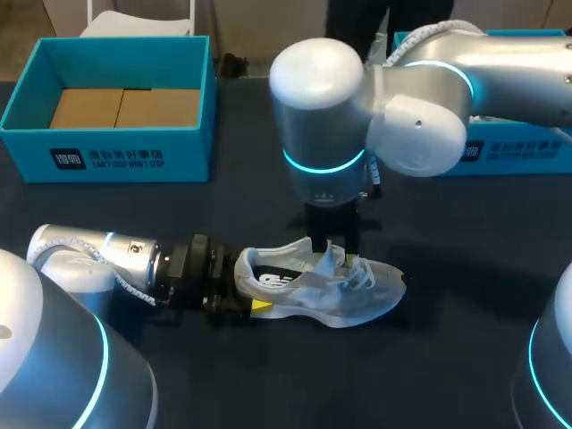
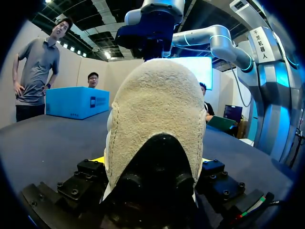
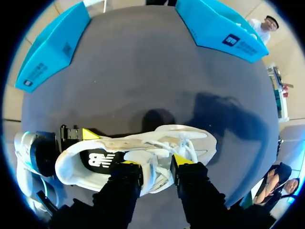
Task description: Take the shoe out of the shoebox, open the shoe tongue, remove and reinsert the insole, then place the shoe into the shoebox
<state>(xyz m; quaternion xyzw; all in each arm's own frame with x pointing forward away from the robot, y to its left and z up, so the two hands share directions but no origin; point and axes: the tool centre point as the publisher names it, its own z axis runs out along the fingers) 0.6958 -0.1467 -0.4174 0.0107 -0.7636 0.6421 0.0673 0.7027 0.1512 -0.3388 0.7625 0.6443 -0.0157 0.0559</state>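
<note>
An open blue shoebox [image 1: 107, 154] with brown card on its floor stands well away from the left fingers [image 1: 261, 307], off to their side, on the dark table [image 1: 465, 357]. The left gripper [image 2: 151, 161] lies low along the table and is clamped on the shoe [image 1: 375, 290] at its heel [image 2: 157, 109], one finger on each side. In its own view the heel fills the middle, so only slivers of yellow show beside it, and the toe and laces are hidden behind it. From the right wrist just one of those yellow tips shows beside the heel (the other is lost under the shoe's edge). The white shoe rests on the table, outside the shoebox, with its heel between the left fingers and its toe pointing away from them. The right gripper [image 3: 157, 163] comes straight down onto the middle of the shoe, its fingers [image 3: 183, 160] standing apart and pinching the laced tongue [image 1: 332, 255], which bunches up between them. How firmly they pinch is hard to make out. In the head view the thick right arm [image 1: 429, 98] blocks the table behind the shoe and cuts off part of a second blue box [image 1: 527, 156], well beyond the right fingers.
</note>
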